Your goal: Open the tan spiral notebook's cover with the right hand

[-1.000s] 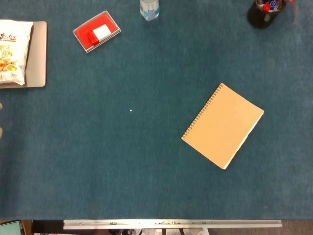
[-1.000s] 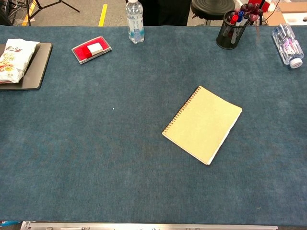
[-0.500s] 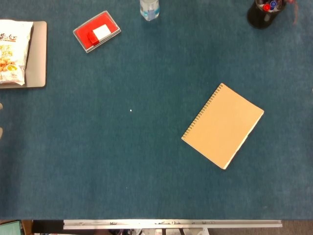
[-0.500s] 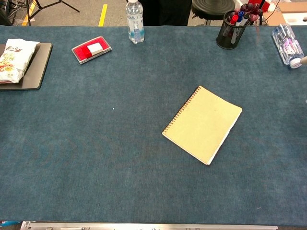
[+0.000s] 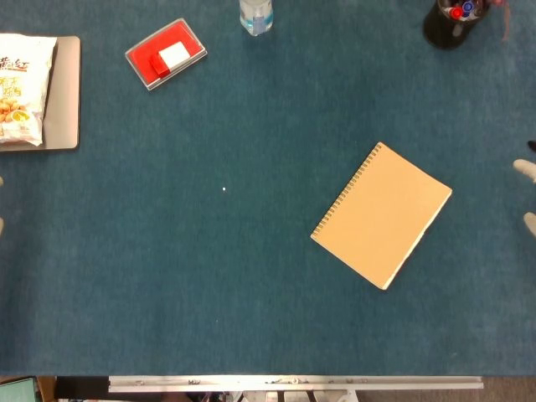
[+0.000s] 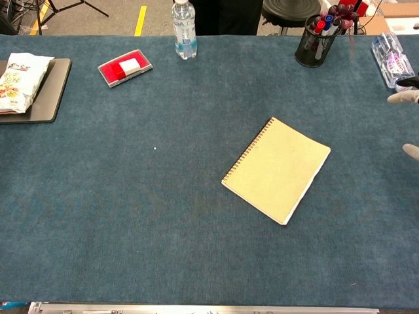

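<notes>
The tan spiral notebook (image 5: 382, 215) (image 6: 277, 170) is seen lying flat and closed on the blue-covered bench (image 5: 209, 276) (image 6: 131, 222), right of centre, turned at an angle with the spiral binding along its upper-left edge. The right hand (image 5: 528, 197) (image 6: 407, 124) is caught only at the right frame edge, well apart from the notebook; just pale fingertips (image 5: 524, 168) (image 6: 400, 97) are shown, set apart from each other with nothing seen between them, though the rest of the hand is cut off. The left hand (image 5: 1, 203) is barely seen as faint slivers at the left edge of the head view; its state cannot be told. A black cup of pens (image 5: 450, 20) (image 6: 319, 36) is placed at the far right of the bench, and a plastic bottle (image 6: 391, 59) is laid on its side near the right edge, close to the fingertips in the chest view. An upright water bottle (image 5: 255, 15) (image 6: 184, 29) is stood at the far edge, with a red tray holding a white block (image 5: 165, 54) (image 6: 125, 67) to its left. A snack bag (image 5: 20, 88) (image 6: 18, 82) is rested on a grey board (image 5: 65, 92) (image 6: 51, 88) at the far left.
</notes>
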Robot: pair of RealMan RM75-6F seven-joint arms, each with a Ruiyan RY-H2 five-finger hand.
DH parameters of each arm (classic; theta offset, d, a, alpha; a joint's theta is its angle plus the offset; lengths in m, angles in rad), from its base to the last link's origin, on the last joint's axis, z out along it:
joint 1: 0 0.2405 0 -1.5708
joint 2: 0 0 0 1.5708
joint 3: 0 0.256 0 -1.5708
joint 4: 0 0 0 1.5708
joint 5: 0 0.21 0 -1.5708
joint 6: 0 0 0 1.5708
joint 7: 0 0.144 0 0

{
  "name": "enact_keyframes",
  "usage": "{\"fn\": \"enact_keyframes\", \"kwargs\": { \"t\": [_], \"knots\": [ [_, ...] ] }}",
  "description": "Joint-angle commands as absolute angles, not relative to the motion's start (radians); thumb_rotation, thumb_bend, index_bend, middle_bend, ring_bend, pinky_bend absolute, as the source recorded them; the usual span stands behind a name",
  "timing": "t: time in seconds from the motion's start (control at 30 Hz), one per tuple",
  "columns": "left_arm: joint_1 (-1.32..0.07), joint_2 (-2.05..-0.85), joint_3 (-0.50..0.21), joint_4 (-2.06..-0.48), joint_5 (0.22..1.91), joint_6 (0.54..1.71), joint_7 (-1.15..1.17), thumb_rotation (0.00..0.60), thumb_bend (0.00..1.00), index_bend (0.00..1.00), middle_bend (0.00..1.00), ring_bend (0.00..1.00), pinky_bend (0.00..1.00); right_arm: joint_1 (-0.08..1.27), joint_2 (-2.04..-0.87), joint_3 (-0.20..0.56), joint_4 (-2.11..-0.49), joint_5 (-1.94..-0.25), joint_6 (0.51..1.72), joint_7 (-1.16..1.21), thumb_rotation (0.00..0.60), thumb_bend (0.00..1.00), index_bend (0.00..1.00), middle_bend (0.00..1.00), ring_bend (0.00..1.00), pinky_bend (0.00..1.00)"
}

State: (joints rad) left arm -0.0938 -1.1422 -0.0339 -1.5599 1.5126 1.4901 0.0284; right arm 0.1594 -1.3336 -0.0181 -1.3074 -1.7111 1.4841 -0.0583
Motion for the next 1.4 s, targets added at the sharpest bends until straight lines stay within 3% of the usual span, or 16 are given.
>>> {"fn": "enact_keyframes", "kwargs": {
  "t": [0.03,0.37,1.4],
  "knots": [
    [-0.096,-1.143,-0.034,-1.558,1.512,1.486,0.029,0.6,0.22,0.38,0.27,0.26,0.46,0.173,-1.371,-0.031,-1.248,-1.746,1.493,-0.04,0.6,0.21,0.21,0.12,0.04,0.15],
    [-0.096,-1.14,-0.033,-1.56,1.51,1.483,0.026,0.6,0.22,0.38,0.27,0.26,0.46,0.217,-1.464,-0.069,-1.121,-1.819,1.483,0.001,0.6,0.21,0.17,0.1,0.04,0.13],
    [-0.084,-1.122,-0.031,-1.567,1.512,1.497,0.001,0.6,0.22,0.38,0.28,0.26,0.46,0.268,-1.65,-0.135,-0.976,-1.819,1.376,0.042,0.6,0.21,0.17,0.08,0.02,0.13]
  ]
}}
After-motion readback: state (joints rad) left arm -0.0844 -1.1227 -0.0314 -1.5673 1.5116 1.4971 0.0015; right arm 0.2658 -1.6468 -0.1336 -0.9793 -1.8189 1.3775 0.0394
